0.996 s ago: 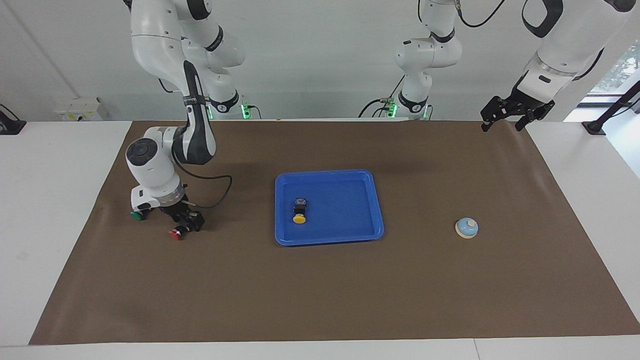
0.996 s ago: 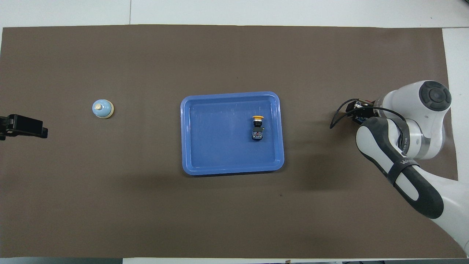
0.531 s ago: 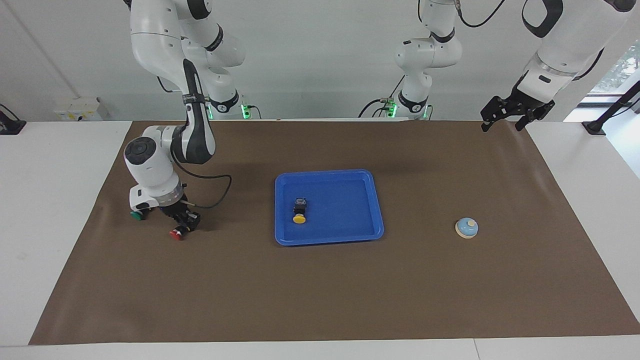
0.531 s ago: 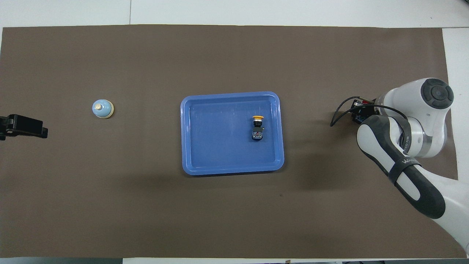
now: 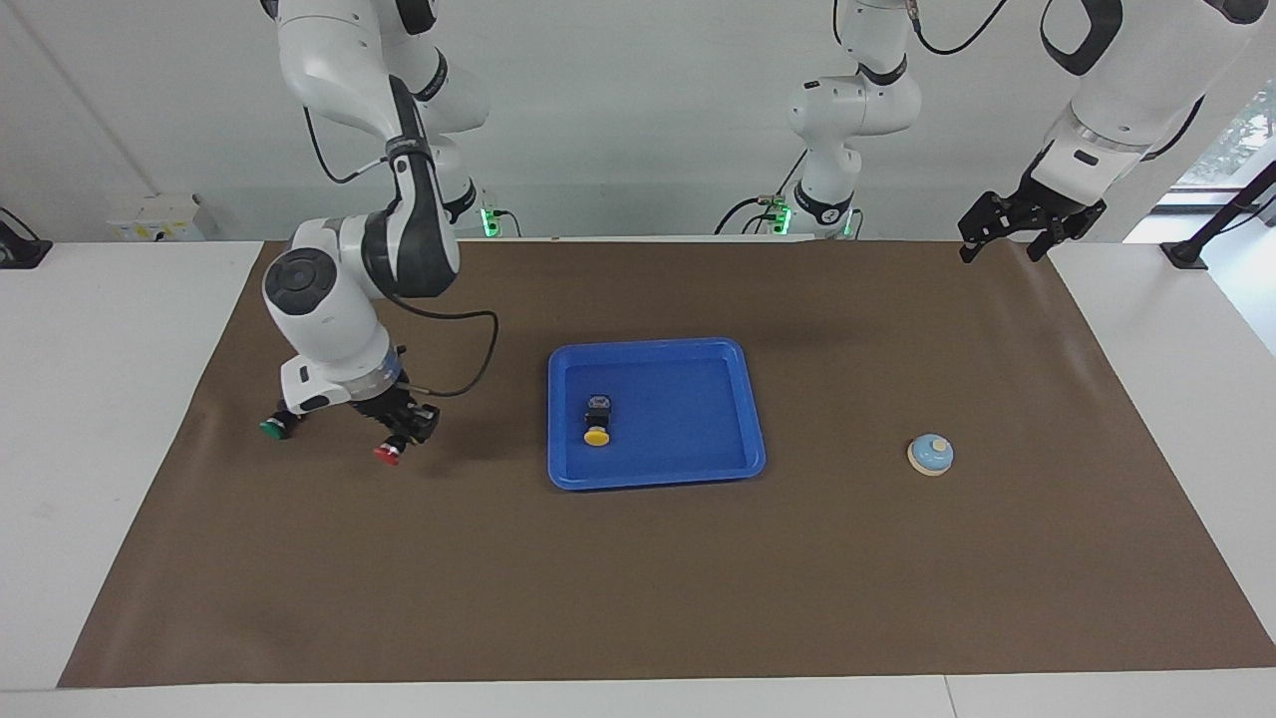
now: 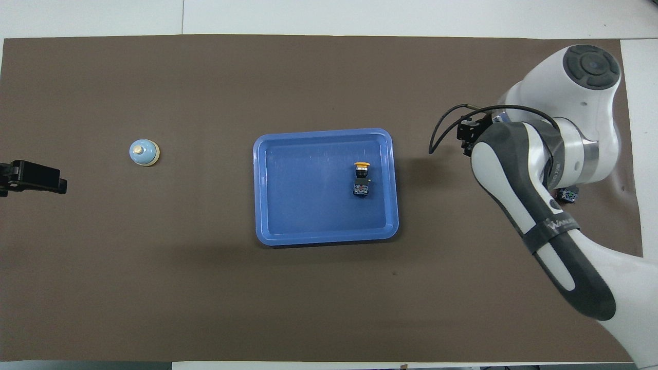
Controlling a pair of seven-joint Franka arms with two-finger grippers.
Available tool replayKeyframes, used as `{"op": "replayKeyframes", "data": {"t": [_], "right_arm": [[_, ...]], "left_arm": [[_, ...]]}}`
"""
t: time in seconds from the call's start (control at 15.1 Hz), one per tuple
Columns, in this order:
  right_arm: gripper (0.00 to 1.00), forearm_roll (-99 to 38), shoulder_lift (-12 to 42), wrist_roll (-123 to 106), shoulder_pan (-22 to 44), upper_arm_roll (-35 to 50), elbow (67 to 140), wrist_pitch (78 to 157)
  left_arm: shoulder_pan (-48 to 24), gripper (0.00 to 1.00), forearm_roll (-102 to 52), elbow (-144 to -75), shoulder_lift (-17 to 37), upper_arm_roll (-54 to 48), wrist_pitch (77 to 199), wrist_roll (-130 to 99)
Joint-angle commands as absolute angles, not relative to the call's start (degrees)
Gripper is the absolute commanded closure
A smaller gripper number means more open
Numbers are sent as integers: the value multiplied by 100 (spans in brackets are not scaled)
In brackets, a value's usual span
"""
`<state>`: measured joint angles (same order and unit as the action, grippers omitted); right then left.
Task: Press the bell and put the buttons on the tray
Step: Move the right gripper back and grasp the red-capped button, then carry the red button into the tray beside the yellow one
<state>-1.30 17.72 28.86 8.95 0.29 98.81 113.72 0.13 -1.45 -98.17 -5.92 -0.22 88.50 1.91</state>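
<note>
Since a second earlier the right gripper [image 5: 399, 439] had closed on the red button [image 5: 387, 455] and lifted it off the brown mat [image 5: 638, 578], starting toward the tray [image 5: 743, 469]; nothing else moved.

Facing view — the right gripper hung just above the mat, off the tray's end on the right arm's side, jaws clamped on the red button's black body, red cap pointing down and out. The green button [image 5: 271, 430] lay on the mat, farther from the tray than the red one, partly tucked under the right wrist. The yellow button [image 5: 597, 426] already lay on its side inside the tray. The bell [image 5: 930, 454] sat on the mat off the tray's other end, well apart. The left gripper [image 5: 1005, 242] waited with jaws spread and empty, raised over the mat's edge, well away from the tray.

Overhead view — the right arm covered its own gripper and the red button; only a dark bit [image 6: 567, 195] of the green button's body showed beside the wrist. The left gripper [image 6: 32, 177] was cut off at the frame edge. Tray [image 6: 262, 195], yellow button [image 6: 362, 177] and bell [image 6: 144, 152] showed plainly.

Step in hand, as I judged it: carrying button two of three. Next move — clear the tray rim, lower, release inside. Whether the bell was already pressed couldn't be told.
</note>
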Motion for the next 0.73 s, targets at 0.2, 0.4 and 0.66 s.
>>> {"op": "replayKeyframes", "data": {"t": [0.2,0.4,0.66], "right_arm": [[100,-492,1854,3498,2484,18,9589,11381],[100,-510,2021,3551,3048,26,9589,11680],[100,-483,2407,3516,3506,26,9624,12260]], "left_arm": [[0,0,-202,-9729,-571,9,8771,220],[0,0,-202,-9729,-571,9,8771,220],[0,0,-202,-9729,-571,9,8771,220]]}}
